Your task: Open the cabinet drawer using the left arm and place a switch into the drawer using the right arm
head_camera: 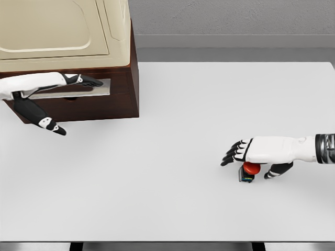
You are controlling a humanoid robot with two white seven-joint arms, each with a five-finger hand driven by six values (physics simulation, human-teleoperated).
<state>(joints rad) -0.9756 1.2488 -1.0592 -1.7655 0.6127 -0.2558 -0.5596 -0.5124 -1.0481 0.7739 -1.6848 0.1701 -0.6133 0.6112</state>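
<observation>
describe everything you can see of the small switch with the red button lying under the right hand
The small switch with a round red button sits on the white table, toward its right front. A glossy red dome tops a dark, boxy base that shows a hint of blue and yellow at its lower edge. The white right hand lies directly over it, palm down, black-tipped fingers extended to the left and thumb dropping beside it. The hand hides part of the switch, so whether it is actually gripped cannot be told. Nothing else is near it.
</observation>
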